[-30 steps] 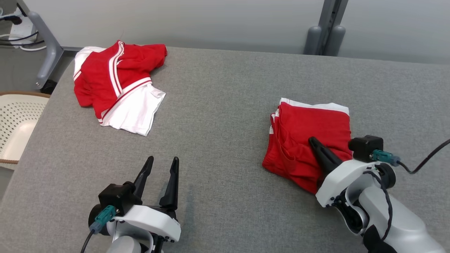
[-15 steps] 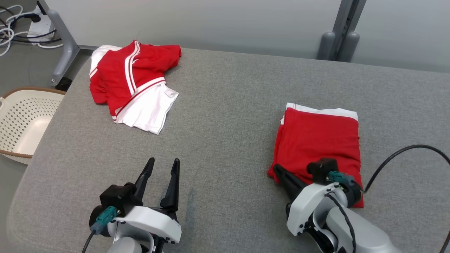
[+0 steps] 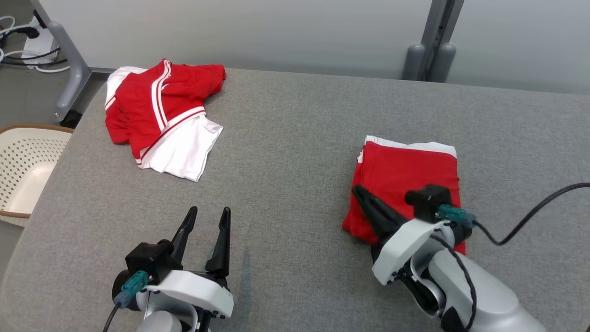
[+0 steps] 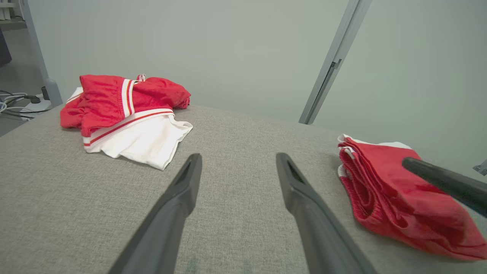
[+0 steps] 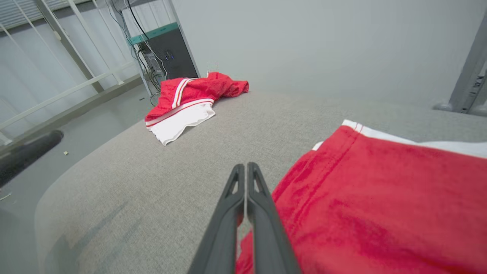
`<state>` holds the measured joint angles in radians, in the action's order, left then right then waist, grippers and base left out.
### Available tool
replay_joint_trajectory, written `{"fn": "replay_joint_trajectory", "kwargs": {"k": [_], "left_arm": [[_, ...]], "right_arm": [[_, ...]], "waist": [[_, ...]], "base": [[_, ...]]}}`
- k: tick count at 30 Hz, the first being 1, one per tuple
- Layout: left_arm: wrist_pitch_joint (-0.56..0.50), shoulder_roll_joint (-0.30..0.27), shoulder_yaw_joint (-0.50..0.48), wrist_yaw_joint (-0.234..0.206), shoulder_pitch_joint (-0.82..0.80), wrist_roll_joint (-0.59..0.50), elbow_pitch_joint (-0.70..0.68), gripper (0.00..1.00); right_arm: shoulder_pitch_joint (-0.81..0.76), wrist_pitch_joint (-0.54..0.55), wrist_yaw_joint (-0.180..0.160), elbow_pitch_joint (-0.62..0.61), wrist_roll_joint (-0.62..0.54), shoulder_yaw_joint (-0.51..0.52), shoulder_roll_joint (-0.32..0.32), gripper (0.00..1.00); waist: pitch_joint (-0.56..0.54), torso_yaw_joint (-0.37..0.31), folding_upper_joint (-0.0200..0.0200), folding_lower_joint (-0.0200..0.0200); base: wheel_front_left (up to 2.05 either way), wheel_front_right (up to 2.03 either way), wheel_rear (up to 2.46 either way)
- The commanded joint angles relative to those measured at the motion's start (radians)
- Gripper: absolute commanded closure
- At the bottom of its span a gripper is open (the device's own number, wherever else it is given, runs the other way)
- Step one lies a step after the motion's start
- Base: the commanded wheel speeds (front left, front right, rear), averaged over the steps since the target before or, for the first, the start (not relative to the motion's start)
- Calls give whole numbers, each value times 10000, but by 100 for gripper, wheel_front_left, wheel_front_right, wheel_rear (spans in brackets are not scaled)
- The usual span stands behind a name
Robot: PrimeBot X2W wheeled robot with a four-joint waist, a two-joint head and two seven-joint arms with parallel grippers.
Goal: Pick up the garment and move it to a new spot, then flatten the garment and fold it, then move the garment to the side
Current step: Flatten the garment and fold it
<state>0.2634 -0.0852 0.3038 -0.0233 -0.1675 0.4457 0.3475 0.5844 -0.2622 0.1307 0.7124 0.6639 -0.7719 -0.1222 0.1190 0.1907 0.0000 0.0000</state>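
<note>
Since it is closed on nothing (likely to push), the right end effector (image 3: 360, 193) lies over the folded red-and-white cloth garment (image 3: 408, 170); left of it, the left end effector (image 3: 209, 212) gapes empty.

Wide bare table (image 3: 295, 138) lies between crumpled garment (image 3: 156, 115) and folded garment (image 3: 405, 175).

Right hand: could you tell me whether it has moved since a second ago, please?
Yes. The right hand slid from the folded garment's middle to its left edge.
</note>
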Motion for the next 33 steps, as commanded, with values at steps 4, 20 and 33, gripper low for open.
{"fn": "replay_joint_trajectory", "kwargs": {"k": [4, 20, 33], "left_arm": [[16, -135, -91, -13, -4, -73, -65, 0], [16, -131, -501, -193, 147, -460, -229, 0], [16, 71, -939, -65, 758, -749, -482, 0]], "right_arm": [[-460, -24, 1, -984, -606, 1152, -209, 42], [-3331, -23, 3, -4073, -3757, 6391, 378, 0], [-5045, -23, 3, -5156, -4255, 7912, 696, 0]], "waist": [[-173, -165, 0, 0], [-586, -666, 0, 0], [-877, -845, 0, 0]], "base": [[0, 0, 0], [0, 0, 0], [0, 0, 0]]}}
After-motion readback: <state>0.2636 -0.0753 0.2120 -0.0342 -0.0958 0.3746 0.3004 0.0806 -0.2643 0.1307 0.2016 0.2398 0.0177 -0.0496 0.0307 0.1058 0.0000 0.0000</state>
